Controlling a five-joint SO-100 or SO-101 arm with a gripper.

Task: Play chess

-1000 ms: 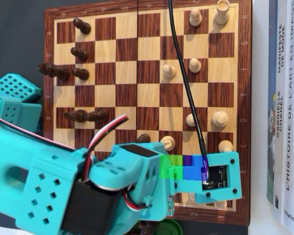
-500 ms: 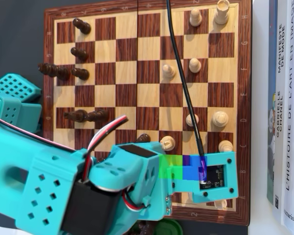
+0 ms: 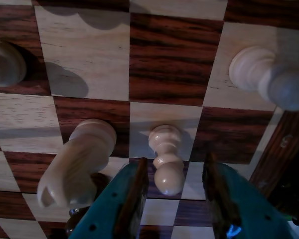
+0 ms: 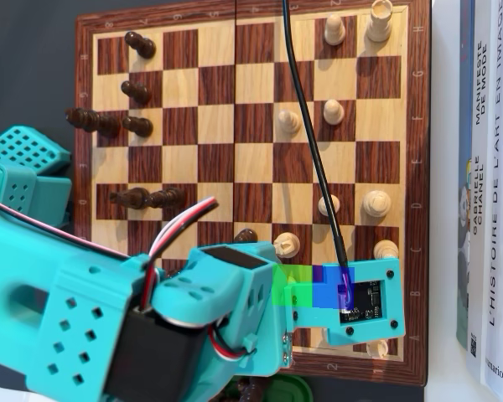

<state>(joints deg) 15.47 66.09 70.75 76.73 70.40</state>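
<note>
My gripper [image 3: 173, 191] is partly open over the board [image 4: 251, 163], a light pawn [image 3: 167, 159] standing between my fingers [image 3: 132, 196], touching neither. A larger light piece [image 3: 77, 162] leans just outside my left finger in the wrist view; another light piece [image 3: 266, 74] stands ahead to the right. The surface is glossy wood, dark and pale squares, with a dark border. In the overhead view books [image 4: 490, 184] lie beside the board's right edge; dark pieces [image 4: 138, 126] sit far left.
</note>
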